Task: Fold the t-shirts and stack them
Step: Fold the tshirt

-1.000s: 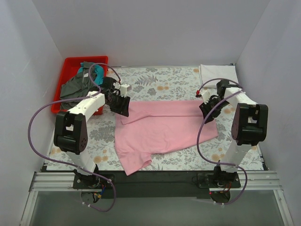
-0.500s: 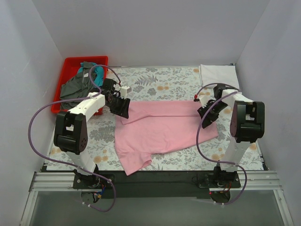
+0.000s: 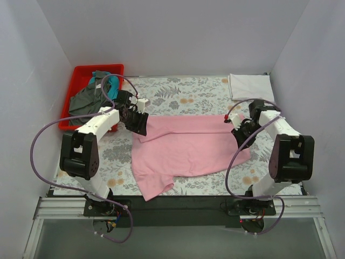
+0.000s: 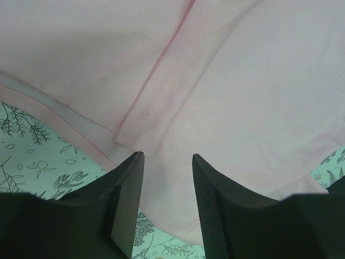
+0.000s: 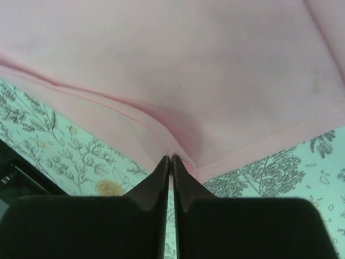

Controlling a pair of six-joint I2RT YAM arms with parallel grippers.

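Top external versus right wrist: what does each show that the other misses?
Only top external shows the red bin, the folded white shirt and the left gripper at the far left corner of the pink shirt. Only right wrist shows the right gripper shut, pinching the shirt's hem. Both show the pink shirt on the floral tablecloth.

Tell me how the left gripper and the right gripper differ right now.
The left gripper has its jaws apart; the right gripper has them closed. The left is over a seam of the pink t-shirt without clamping it; the right pinches the shirt's hem, puckering it. The left sits at the shirt's left end, the right at its right end. Both have black fingers.
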